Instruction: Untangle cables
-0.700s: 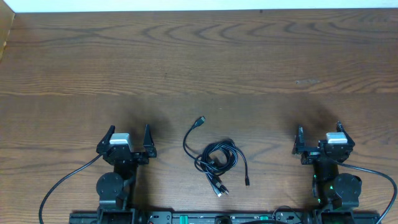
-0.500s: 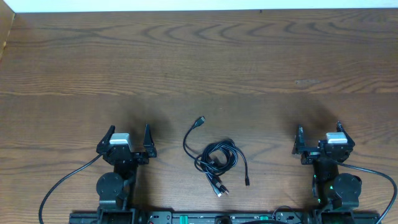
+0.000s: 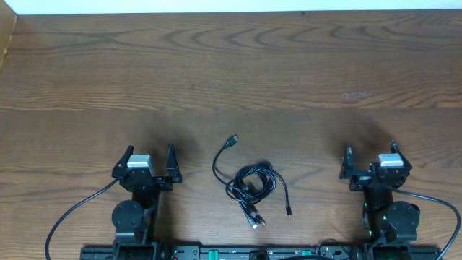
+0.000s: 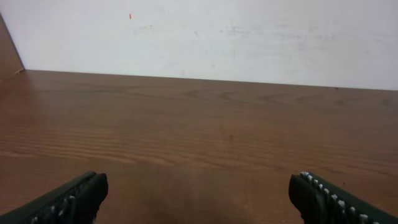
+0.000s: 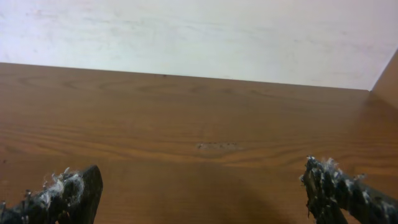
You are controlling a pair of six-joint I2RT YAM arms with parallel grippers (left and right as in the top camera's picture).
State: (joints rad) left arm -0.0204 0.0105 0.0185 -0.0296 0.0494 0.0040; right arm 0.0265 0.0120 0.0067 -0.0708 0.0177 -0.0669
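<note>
Overhead looks down; both wrist views skim the table (image 3: 231,65).

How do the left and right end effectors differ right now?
The right end effector has whitish fuzz on its fingertips; the left end effector has clean, ridged pads. The left end effector sits left of the cables, the right end effector to their right. Both stand wide open, empty, clear of the cables.

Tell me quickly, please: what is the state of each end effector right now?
Left end effector: open, holding nothing.
Right end effector: open, holding nothing.
</note>
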